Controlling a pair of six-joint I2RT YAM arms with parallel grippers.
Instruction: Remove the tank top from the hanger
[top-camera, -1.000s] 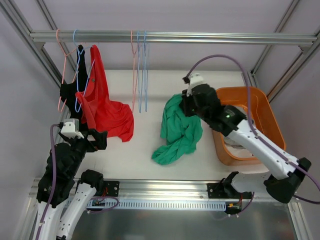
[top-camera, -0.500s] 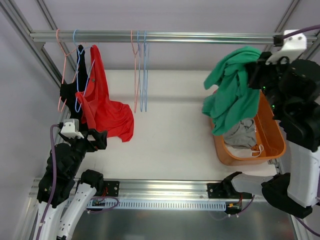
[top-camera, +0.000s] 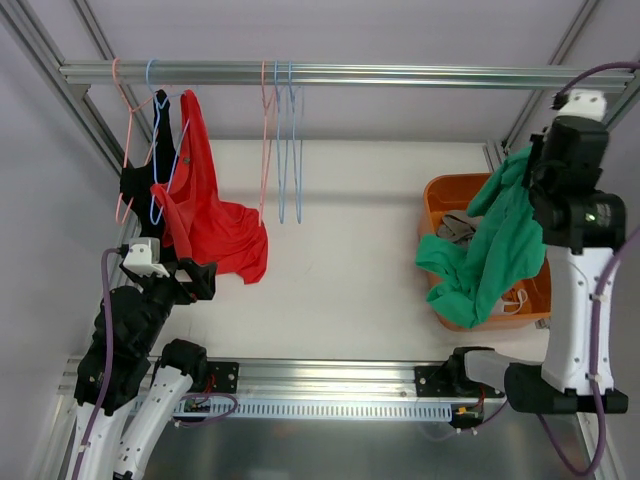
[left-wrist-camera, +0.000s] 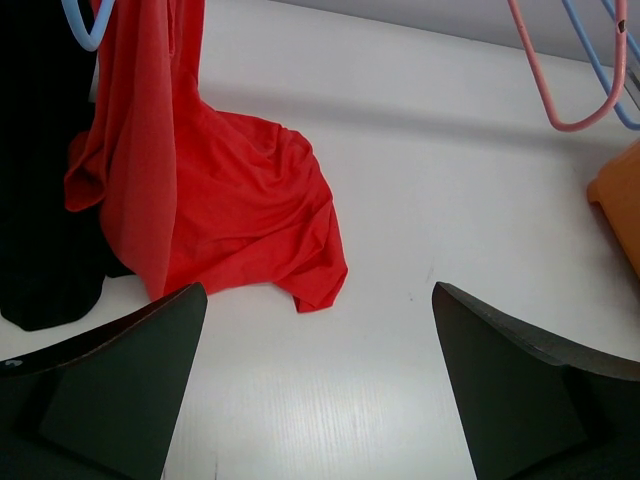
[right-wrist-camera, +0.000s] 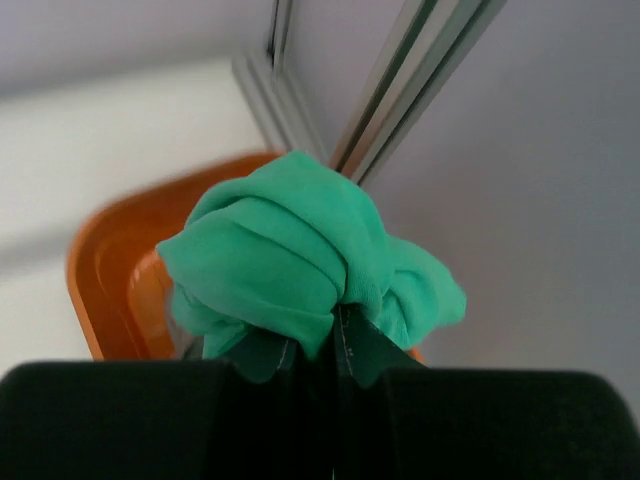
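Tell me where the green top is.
Top view, right side: the green top hangs from the right gripper, draped over the orange bin.

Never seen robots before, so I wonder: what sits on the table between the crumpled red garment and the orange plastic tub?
Nothing: the top view shows bare white tabletop between the red garment and the orange plastic tub.

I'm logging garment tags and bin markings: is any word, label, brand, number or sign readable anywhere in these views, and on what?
None can be read in any view.
The green tank top, red garment, black garment, orange bin and rail show no print, label or number.
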